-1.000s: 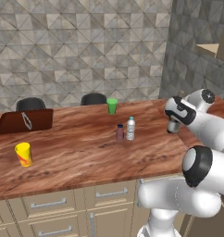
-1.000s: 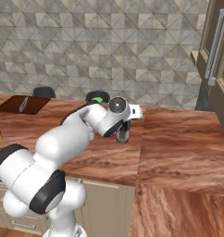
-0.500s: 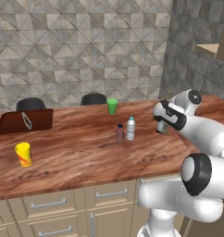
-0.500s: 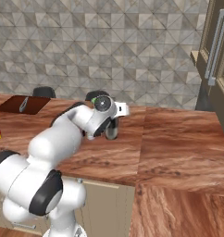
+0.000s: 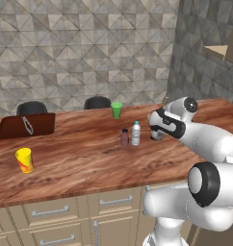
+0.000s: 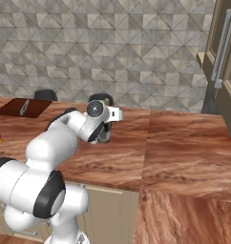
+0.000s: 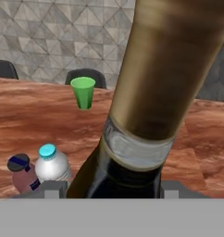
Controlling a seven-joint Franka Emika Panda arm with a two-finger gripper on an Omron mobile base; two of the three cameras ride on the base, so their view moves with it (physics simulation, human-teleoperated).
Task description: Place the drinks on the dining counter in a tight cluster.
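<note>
My gripper (image 5: 157, 130) is shut on the dark wine bottle (image 5: 157, 136), which it holds low over the dining counter (image 5: 80, 163), a short way right of the other two drinks. The clear water bottle (image 5: 135, 133) and the short maroon bottle (image 5: 124, 137) stand upright side by side near the counter's middle. In the hand view the wine bottle (image 7: 164, 83) looms large between my fingers, with the water bottle (image 7: 51, 164) and maroon bottle (image 7: 22, 173) at lower left. In the right base view my gripper (image 6: 104, 133) and the wine bottle (image 6: 105, 137) are partly hidden by the arm.
A green cup (image 5: 117, 109) stands behind the two bottles near the far edge. A yellow cup (image 5: 24, 160) sits at the counter's left front, with a dark brown board (image 5: 26, 125) behind it. Two dark chair backs (image 5: 97, 102) rise beyond the counter.
My arm has carried the wine bottle leftward along the counter, closer to the water bottle and the maroon bottle. Those two have stayed in place.
</note>
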